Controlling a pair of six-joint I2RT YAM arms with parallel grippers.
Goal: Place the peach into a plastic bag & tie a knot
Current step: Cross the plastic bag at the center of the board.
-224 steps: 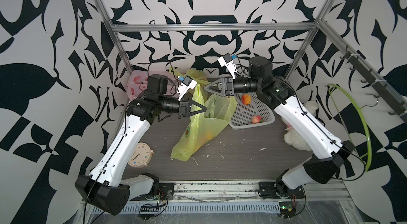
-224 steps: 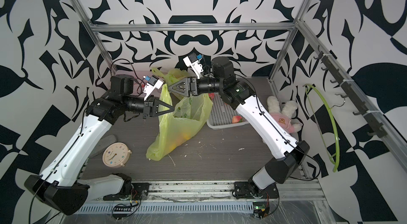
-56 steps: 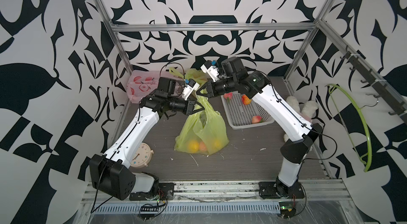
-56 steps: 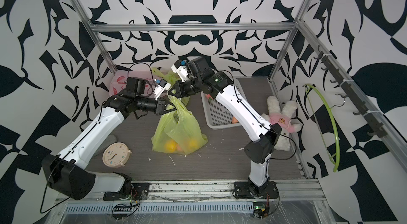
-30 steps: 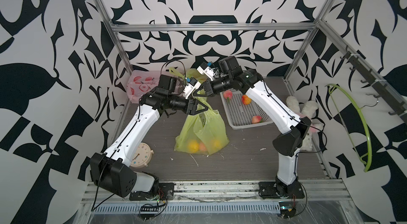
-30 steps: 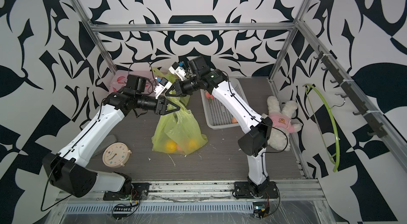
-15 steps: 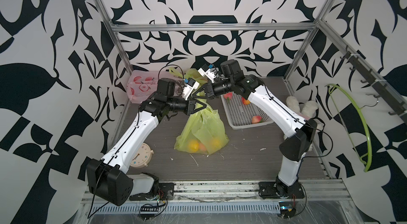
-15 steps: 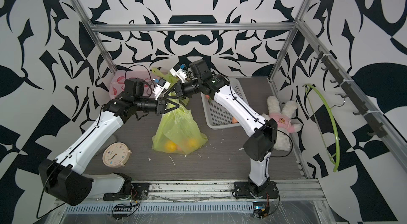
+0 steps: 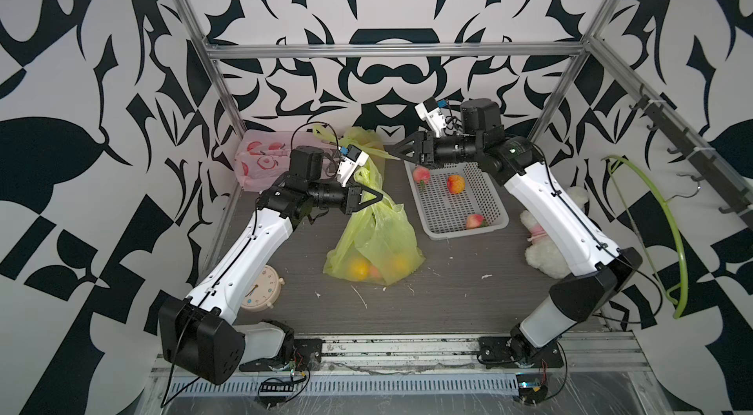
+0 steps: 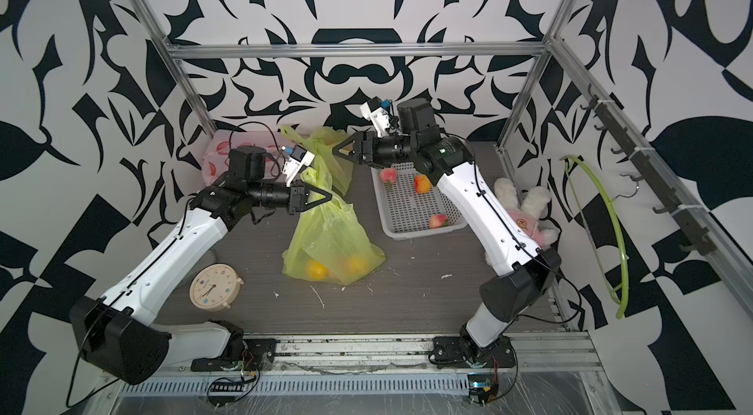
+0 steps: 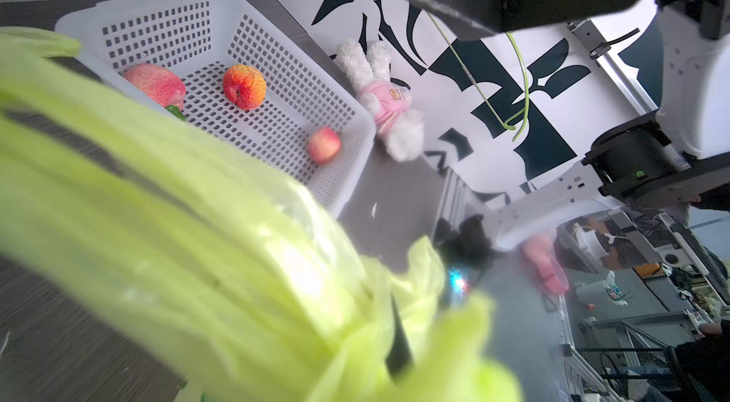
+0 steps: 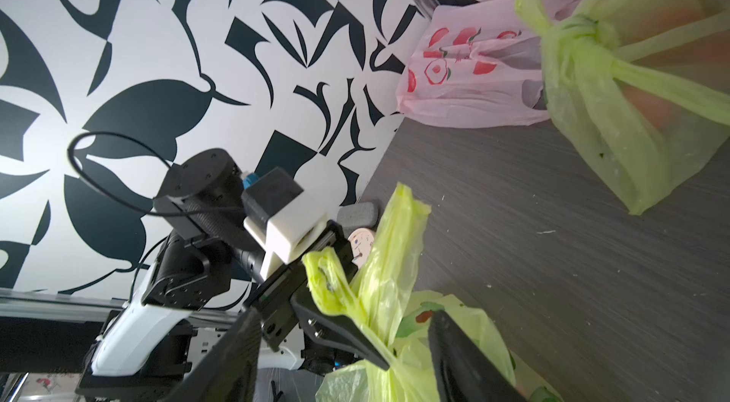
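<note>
The yellow-green plastic bag (image 9: 375, 246) (image 10: 332, 246) stands on the table with round orange-yellow fruit showing through its bottom. I cannot tell which of them is the peach. My left gripper (image 9: 377, 197) (image 10: 329, 196) is shut on the bag's gathered handles, which stick up past its fingers (image 12: 347, 337). In the left wrist view the blurred bag (image 11: 237, 262) hides most of that gripper (image 11: 397, 356). My right gripper (image 9: 393, 150) (image 10: 340, 149) (image 12: 345, 315) hangs open, up and to the right of the handles, holding nothing.
A white basket (image 9: 468, 231) right of the bag holds three peaches, one of them (image 9: 455, 184) near its far end. A tied green bag (image 9: 362, 144) and a pink bag (image 9: 260, 160) lie at the back. A clock (image 9: 260, 288), plush rabbit (image 9: 542, 246) and green hoop (image 9: 668, 229) sit at the sides.
My left gripper closed on the bag's handles. My right gripper opened, let go of the handles and drew back to the right. The bag now hangs from the left gripper alone.
</note>
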